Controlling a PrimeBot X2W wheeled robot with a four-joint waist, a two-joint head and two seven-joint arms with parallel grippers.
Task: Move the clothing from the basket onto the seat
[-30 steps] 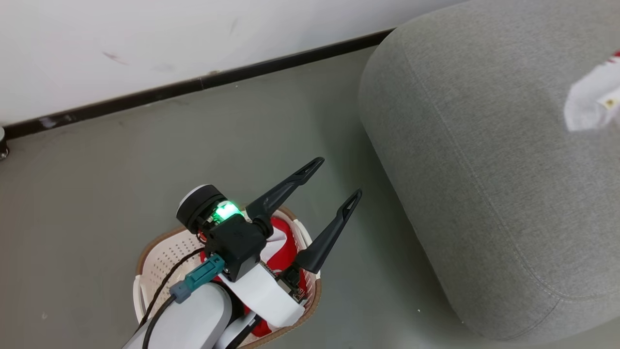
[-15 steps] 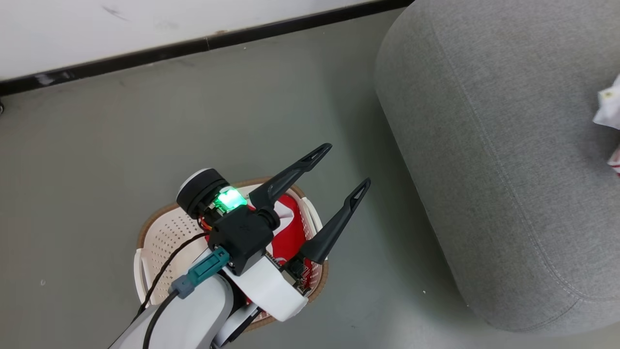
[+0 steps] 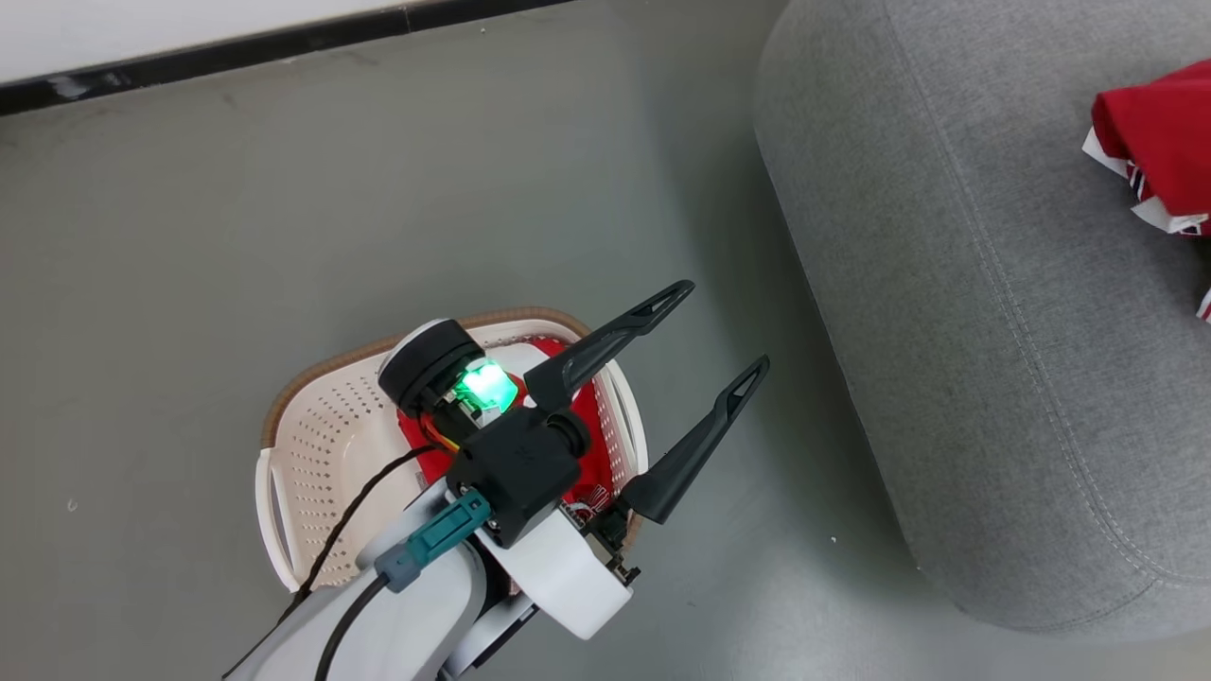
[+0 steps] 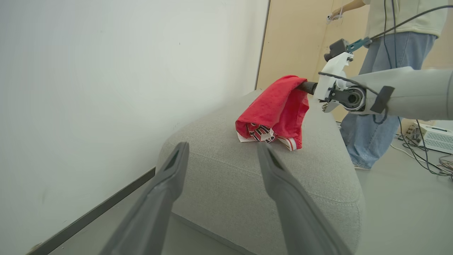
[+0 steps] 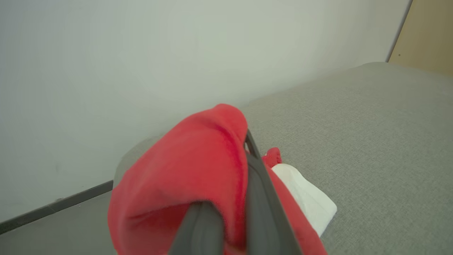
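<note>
Two pieces of clothing are in play. One garment (image 4: pixel 279 106) hangs from the right gripper (image 5: pixel 240 166), which is closed on it. The red cloth is draped over the left finger and hides most of it in the right wrist view. The other clothing (image 3: pixel 591 449) lies in the basket (image 3: pixel 326 440) on the floor, bunched against the wall nearest the seat (image 3: pixel 946 284).

Governing relation: the garment falls downward from the right gripper. In the left wrist view its lower folds, with the striped trim, touch the top of the seat. The gripper itself is above the seat surface and apart from it, so the garment's long axis runs from the fingers down to the seat. Judgement: the piece is over its target, so the coming move is a release. Because cloth wraps over one of the fingers and not only between them, parting the jaws may not shed it. A withdrawal along the finger axis would probably be needed.

The left gripper (image 3: pixel 724 324) is fully open and empty. It hangs above the basket with its fingers pointing past the rim toward the seat. The clothing in the basket lies below and behind the fingertips, under the wrist. The left arm is nearer the basket and the right arm is nearer the seat. Judgement: at least one piece is left to move.

A person (image 4: pixel 389 106) stands beyond the seat.
</note>
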